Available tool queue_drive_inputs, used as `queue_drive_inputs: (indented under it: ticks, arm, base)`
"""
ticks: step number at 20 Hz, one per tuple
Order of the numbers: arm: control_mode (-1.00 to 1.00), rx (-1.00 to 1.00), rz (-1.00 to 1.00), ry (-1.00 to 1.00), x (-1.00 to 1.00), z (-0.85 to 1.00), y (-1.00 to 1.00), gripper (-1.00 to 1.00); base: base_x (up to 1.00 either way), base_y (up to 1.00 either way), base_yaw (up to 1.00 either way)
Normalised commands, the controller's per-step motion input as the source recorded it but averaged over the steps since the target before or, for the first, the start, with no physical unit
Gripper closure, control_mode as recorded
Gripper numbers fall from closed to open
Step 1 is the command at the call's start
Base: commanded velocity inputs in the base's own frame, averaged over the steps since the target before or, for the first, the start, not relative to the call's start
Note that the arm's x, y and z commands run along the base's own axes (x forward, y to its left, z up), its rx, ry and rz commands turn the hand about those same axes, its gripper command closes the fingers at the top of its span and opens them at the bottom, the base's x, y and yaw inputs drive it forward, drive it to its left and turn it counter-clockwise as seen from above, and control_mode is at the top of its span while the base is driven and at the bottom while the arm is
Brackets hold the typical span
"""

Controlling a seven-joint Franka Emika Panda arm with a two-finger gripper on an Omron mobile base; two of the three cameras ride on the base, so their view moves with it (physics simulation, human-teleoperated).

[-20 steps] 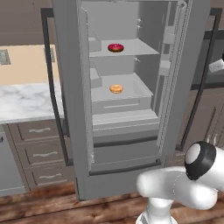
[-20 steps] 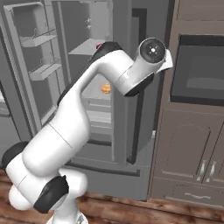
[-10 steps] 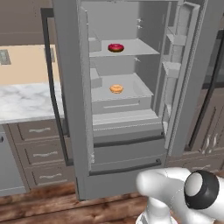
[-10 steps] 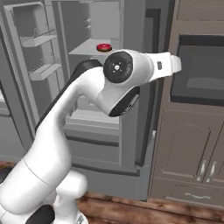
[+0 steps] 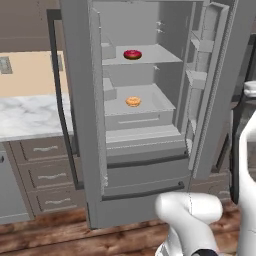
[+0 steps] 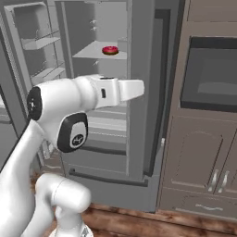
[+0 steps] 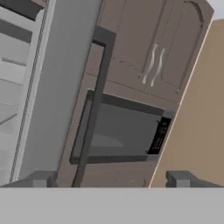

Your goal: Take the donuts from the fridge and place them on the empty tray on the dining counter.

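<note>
Grey fridge stands open, my spread pincer faces the wall oven, so swinging back risks clipping its door.

So there's a built-in oven with a dark glass front set into tall brown cabinets, which have arched panel doors and silver handles below it. From the hand view the same oven shows tilted, with more brown cabinet doors next to it. Over on the other side, a marble-topped desk sits on brown drawers, with a beige wall behind. The floor is reddish wood planks.
</note>
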Motion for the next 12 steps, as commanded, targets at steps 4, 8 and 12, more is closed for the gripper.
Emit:
queue_drive_inputs:
  ticks: [4,8,12]
  arm:
    - [-1.00,-0.08,0.18,0.04,-1.00,0.00,0.69,-1.00]
    - [-1.00,-0.05,0.21,0.13,-1.00,0.00,0.97,-1.00]
    - [-1.00,-0.15,0.38,0.10,-0.74,0.00,1.00,-1.00]
  base:
    - [0.00,0.00,0.00]
    - [0.00,0.00,0.00]
    - [0.00,0.00,0.00]
